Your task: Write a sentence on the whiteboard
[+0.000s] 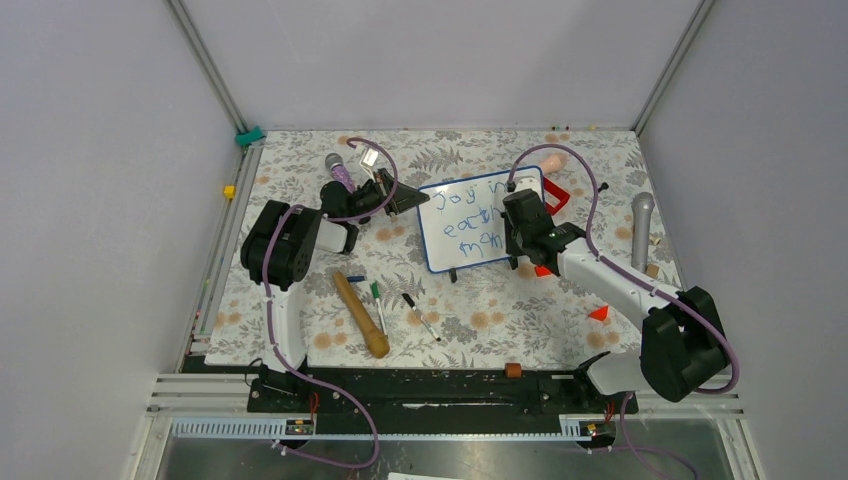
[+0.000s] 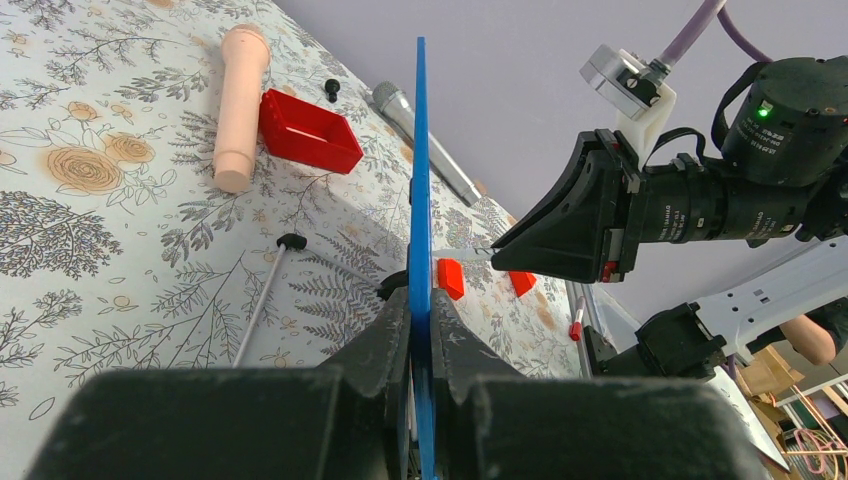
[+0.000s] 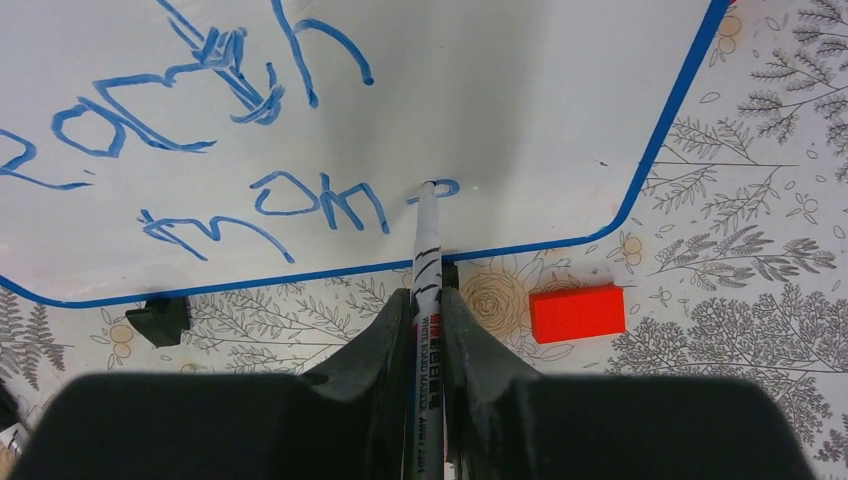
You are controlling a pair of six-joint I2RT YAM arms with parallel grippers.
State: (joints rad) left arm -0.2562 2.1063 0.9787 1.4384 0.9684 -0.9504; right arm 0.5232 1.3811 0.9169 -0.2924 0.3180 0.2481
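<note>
Left gripper (image 2: 420, 310) clamped on whiteboard (image 1: 437, 235) edge. Right gripper (image 3: 428, 300) gripped marker (image 3: 427, 235), tip on board. Sentence (image 3: 320, 200): two lines done, third reached "man"; remaining letters judged outstanding.

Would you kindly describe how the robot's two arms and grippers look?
The left arm and right arm have white links, bulky black joint housings and a trailing purple cable each. The left gripper and right gripper have matte black wedge-shaped fingers.
</note>
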